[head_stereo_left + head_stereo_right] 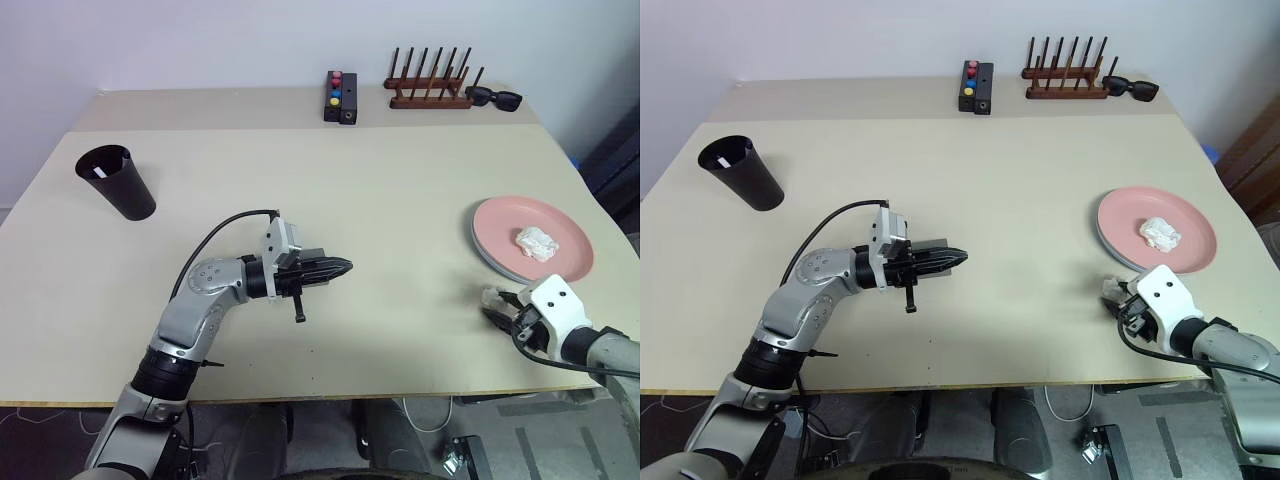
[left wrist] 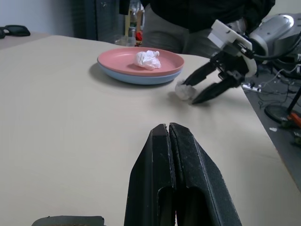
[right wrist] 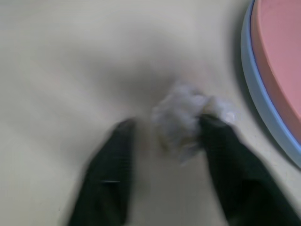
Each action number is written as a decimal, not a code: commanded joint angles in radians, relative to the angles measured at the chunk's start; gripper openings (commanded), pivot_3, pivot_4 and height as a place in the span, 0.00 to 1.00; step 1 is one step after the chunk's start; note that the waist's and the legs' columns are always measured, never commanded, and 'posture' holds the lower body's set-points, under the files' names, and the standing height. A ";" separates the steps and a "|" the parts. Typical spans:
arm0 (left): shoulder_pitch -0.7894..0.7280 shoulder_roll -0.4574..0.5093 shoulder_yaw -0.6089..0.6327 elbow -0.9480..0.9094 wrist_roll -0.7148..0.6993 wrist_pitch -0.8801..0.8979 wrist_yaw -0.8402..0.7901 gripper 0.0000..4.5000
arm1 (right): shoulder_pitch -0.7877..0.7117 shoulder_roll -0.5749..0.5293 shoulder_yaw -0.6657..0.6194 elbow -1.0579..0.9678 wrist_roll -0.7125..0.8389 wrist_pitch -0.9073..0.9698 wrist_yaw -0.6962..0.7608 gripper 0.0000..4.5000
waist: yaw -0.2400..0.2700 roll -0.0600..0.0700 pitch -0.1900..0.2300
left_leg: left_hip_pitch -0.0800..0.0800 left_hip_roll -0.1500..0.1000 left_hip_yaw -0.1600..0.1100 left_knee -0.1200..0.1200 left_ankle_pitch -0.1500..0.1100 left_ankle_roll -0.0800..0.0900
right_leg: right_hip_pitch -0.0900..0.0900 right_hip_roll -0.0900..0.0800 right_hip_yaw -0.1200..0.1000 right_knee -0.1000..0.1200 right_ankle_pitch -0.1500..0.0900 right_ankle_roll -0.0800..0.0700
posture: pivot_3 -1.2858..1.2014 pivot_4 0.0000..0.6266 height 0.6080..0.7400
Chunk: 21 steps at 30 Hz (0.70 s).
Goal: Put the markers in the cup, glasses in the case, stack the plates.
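On the broad beige surface [image 1: 400, 190], the tall dark tapered plastic cup [image 1: 118, 182] stands at the far left. The salmon pink round plate [image 1: 535, 236] sits on the light blue plate [image 2: 136, 78] at the right, a crumpled white paper wad [image 1: 536, 243] on top. Along the back edge, left to right: a black box with coloured buttons [image 1: 340, 97], a wooden peg rack [image 1: 430, 88], black sunglasses [image 1: 494, 98].
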 commanded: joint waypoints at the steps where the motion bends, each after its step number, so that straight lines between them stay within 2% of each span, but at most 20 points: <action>1: -0.006 0.006 0.012 -0.034 -0.007 -0.003 0.000 0.00 | -0.021 -0.005 0.006 0.009 -0.015 -0.029 -0.012 0.01 | -0.001 0.000 0.000 | 0.000 0.000 0.000 0.000 0.000 0.000 | 0.000 0.000 0.000 0.000 0.000 0.000 | 0.52 0.24 1.00; 6: -0.007 0.008 0.015 -0.033 -0.007 -0.003 0.005 0.00 | -0.054 -0.007 -0.011 -0.016 0.021 -0.052 0.008 0.01 | -0.001 0.000 0.000 | 0.000 0.000 0.000 0.000 0.000 0.000 | 0.000 0.000 0.000 0.000 0.000 0.000 | 0.52 0.24 1.00; 10: -0.015 0.010 0.022 -0.044 -0.011 0.006 0.018 0.00 | -0.171 0.011 -0.043 -0.050 0.094 -0.041 -0.015 0.01 | -0.007 0.000 0.000 | 0.000 0.000 0.000 0.000 0.000 0.000 | 0.000 0.000 0.000 0.000 0.000 0.000 | 0.52 0.24 1.00; 17: -0.023 0.027 0.041 -0.068 -0.014 0.034 0.042 0.00 | -0.331 -0.018 -0.008 0.160 -0.086 -0.124 -0.179 0.01 | 0.003 0.000 0.000 | -0.001 -0.001 -0.001 0.000 0.000 0.000 | 0.000 0.000 0.000 -0.001 0.001 -0.001 | 0.52 0.24 1.00; 21: 0.004 0.043 0.050 -0.127 -0.021 0.061 0.071 0.00 | -0.368 -0.016 0.010 0.284 -0.124 -0.169 -0.204 0.01 | -0.001 0.000 0.000 | -0.001 -0.001 -0.001 0.000 0.000 0.000 | 0.000 0.000 0.000 -0.001 0.002 -0.003 | 0.52 0.24 1.00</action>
